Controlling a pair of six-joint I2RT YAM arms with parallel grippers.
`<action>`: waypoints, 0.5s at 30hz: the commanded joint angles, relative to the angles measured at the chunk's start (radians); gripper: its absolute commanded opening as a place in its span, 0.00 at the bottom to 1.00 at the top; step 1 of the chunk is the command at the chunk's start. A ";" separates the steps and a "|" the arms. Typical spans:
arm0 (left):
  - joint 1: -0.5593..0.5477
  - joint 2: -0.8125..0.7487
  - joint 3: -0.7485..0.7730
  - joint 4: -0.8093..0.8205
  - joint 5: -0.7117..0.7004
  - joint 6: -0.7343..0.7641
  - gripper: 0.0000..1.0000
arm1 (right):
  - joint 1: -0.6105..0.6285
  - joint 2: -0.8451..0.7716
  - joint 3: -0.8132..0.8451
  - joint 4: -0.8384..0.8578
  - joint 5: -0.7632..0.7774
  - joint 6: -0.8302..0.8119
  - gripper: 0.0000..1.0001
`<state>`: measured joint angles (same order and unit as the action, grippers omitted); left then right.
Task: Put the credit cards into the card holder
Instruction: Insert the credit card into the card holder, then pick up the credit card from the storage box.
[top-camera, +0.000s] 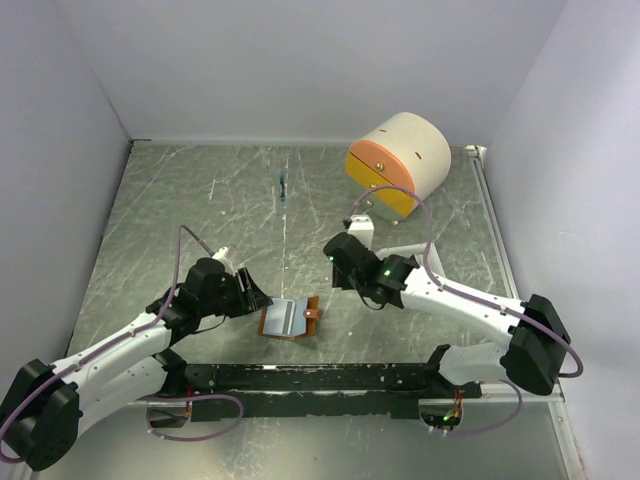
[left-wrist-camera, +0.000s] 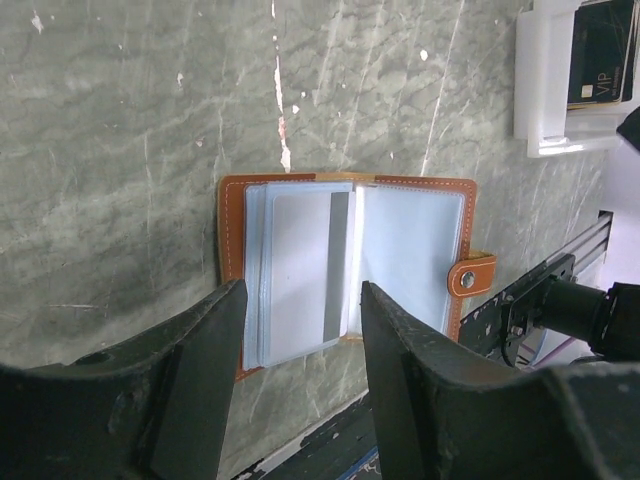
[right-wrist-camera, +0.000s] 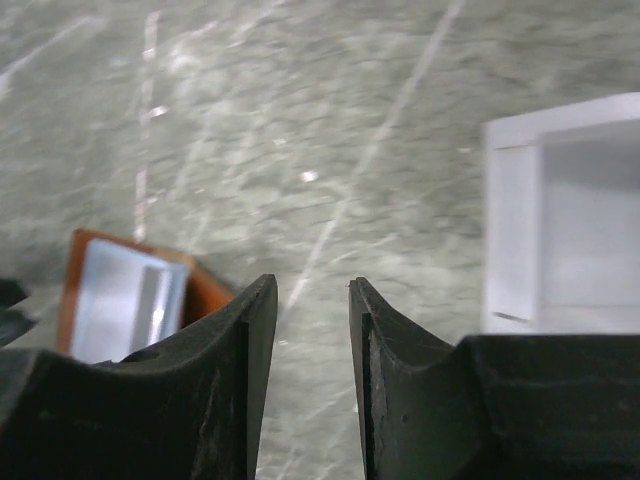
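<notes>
The card holder (top-camera: 289, 319) lies open on the table between the two arms, brown outside with pale blue pockets inside (left-wrist-camera: 415, 260). A grey credit card (left-wrist-camera: 300, 265) sits in its left pocket. My left gripper (left-wrist-camera: 300, 300) hovers just short of the holder's near edge, open, with nothing between its fingers (left-wrist-camera: 205, 360). It shows at the holder's left in the top view (top-camera: 260, 298). My right gripper (right-wrist-camera: 312, 285) is above bare table to the holder's right (top-camera: 338, 262), open by a narrow gap and empty. The holder shows at lower left of the right wrist view (right-wrist-camera: 125, 295).
A white tray (left-wrist-camera: 545, 85) stands beyond the holder, with a dark card (left-wrist-camera: 603, 50) lying in it. The tray is also in the right wrist view (right-wrist-camera: 515, 215). A cream-and-orange drawer box (top-camera: 400, 160) stands at the back right. A black rail (top-camera: 320, 378) runs along the near edge.
</notes>
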<state>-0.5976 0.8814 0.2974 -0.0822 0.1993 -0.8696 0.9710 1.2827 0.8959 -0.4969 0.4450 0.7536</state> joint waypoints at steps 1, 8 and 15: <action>-0.004 -0.012 0.054 -0.050 -0.022 0.041 0.60 | -0.090 -0.032 0.037 -0.179 0.076 -0.011 0.36; -0.004 -0.026 0.124 -0.096 0.031 0.104 0.68 | -0.232 -0.065 0.079 -0.288 0.126 -0.035 0.36; -0.003 0.021 0.111 0.001 0.161 0.132 0.53 | -0.348 0.006 0.127 -0.336 0.187 -0.113 0.36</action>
<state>-0.5976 0.8745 0.3996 -0.1440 0.2577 -0.7738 0.6781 1.2503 0.9836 -0.7807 0.5694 0.6991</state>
